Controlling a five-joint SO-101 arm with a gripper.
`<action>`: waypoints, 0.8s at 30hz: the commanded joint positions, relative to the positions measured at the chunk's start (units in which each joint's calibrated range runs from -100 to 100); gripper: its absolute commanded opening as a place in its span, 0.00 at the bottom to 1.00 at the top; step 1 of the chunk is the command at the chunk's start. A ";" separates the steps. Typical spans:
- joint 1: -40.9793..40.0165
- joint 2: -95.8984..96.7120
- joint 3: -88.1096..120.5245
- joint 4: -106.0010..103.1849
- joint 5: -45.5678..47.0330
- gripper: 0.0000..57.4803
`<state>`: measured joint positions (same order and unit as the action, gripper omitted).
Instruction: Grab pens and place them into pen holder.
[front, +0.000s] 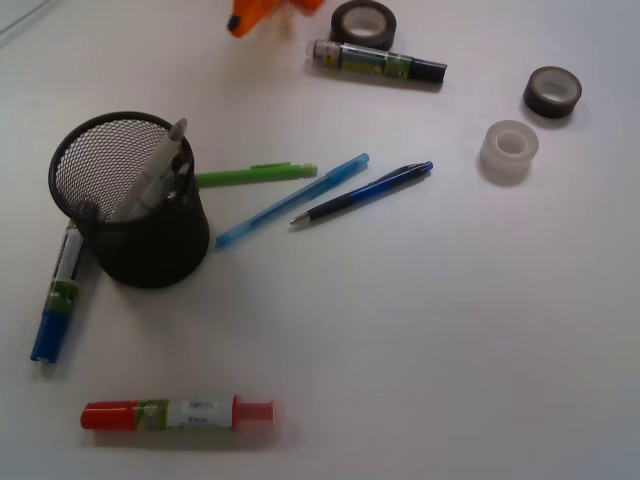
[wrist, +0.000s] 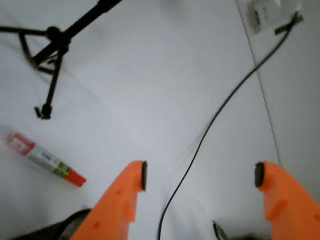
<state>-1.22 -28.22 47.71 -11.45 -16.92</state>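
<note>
The black wire-mesh pen holder (front: 130, 200) stands at the left of the front view, with silver-white pens (front: 155, 175) leaning inside it. A green pen (front: 255, 174), a translucent light blue pen (front: 292, 200) and a dark blue click pen (front: 362, 193) lie on the white table just right of the holder. Only the orange tip of my gripper (front: 262, 14) shows at the top edge, well above and apart from the pens. In the wrist view the gripper (wrist: 200, 176) is open, with only table and a black cable between its orange fingers (wrist: 127, 192).
Thick markers lie about: a black-capped one (front: 378, 61) at the top, a blue-capped one (front: 58, 295) against the holder, and a red-capped one (front: 178, 413) near the front. Dark tape rolls (front: 363, 22) (front: 552, 92) and a clear roll (front: 509, 151) sit on the right. A black cable (wrist: 220, 110) and a tripod (wrist: 50, 45) show in the wrist view.
</note>
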 joint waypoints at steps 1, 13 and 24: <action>-3.38 -5.99 -5.68 25.27 5.52 0.44; -5.62 8.38 -14.83 70.59 8.40 0.44; -3.30 25.89 -21.80 75.49 9.28 0.44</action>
<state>-5.07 -5.05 29.74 63.71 -8.03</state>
